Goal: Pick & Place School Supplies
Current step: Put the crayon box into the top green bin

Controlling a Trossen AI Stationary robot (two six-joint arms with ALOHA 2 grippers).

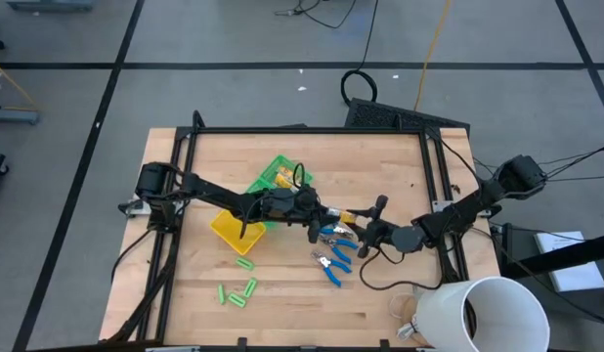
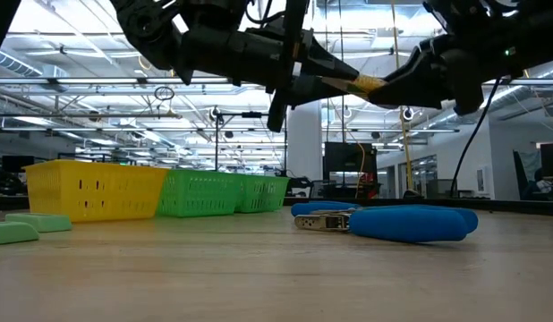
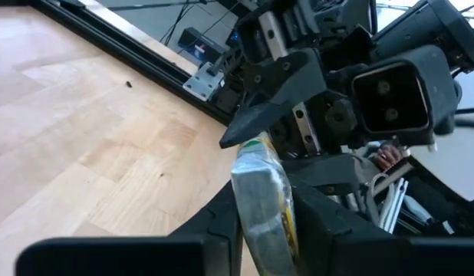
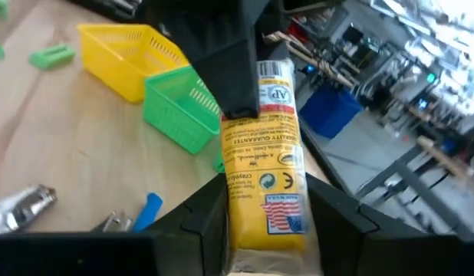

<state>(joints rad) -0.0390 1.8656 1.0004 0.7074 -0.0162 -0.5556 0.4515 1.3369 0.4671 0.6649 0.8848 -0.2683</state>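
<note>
Both grippers meet on one yellow-orange oblong piece [image 4: 266, 172], a wrapped pack with printed labels, held in the air above the middle of the table [image 1: 380, 293]. The right gripper [image 4: 265, 218] is letting go of one end of it, its two dark fingers [image 4: 210, 215] opening on either side of the wrapper. The left gripper [image 3: 261, 222] has its own fingers [image 3: 222, 222] closed against the other end, so the pack spans the gap between the two arms (in the low view it shows as a short yellow bar [image 2: 366, 85] bridging the two dark fingertips, well clear of the wood).

Directly beneath this handover lie the blue-handled scissor-like tools [image 1: 333, 256], resting flat on the tabletop, apart from either gripper; from table height the nearest one [image 2: 384, 221] lies well under the raised pack.

Toward the left arm's side sits the compartment tray, its yellow basket [image 1: 227, 230] nearest the table's front and its green basket [image 1: 275, 176] behind it, partly covered from above by the left arm. The left arm reaches over this tray to get to the middle.

In front of the tray, several light-green short sticks [image 1: 239, 289] lie scattered on the wood, well apart from both grippers. A big white cup [image 1: 488, 315] stands at the table's front right corner, beside the right arm's base.
</note>
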